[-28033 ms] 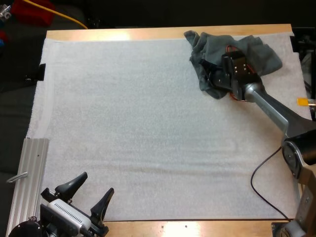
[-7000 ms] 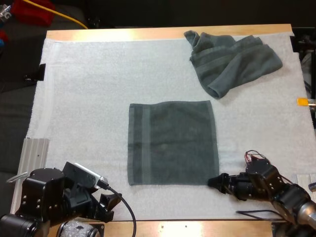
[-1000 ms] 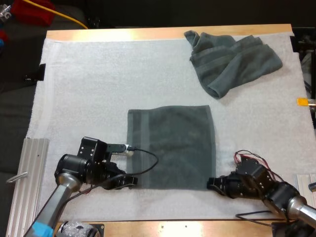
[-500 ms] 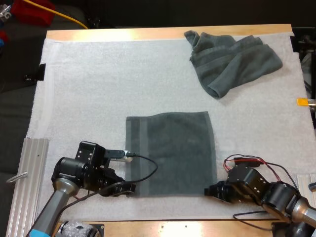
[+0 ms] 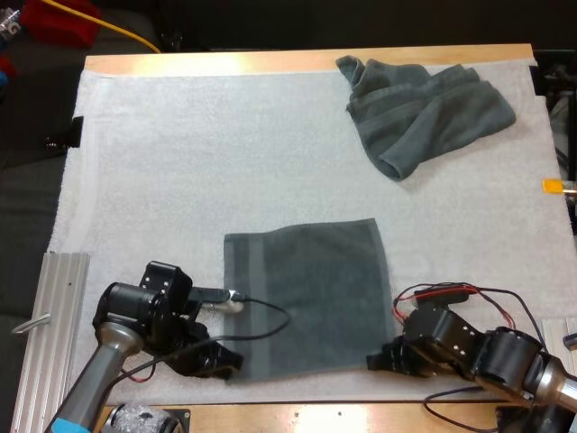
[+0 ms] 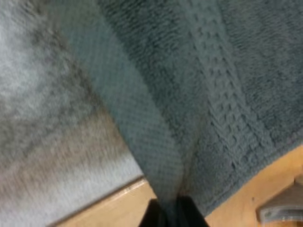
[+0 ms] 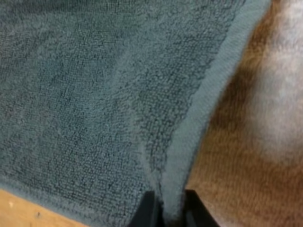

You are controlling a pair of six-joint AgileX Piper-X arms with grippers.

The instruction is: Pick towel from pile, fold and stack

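The white mat (image 5: 198,153) is lying open on the left and across the far middle. The crumpled towel (image 5: 428,113) is blocking the far right corner; the flat towel (image 5: 306,293) is covering the near middle.

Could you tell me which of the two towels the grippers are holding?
The flat towel at the near edge: the left gripper and right gripper pinch its near corners. The crumpled towel lies untouched, far right.
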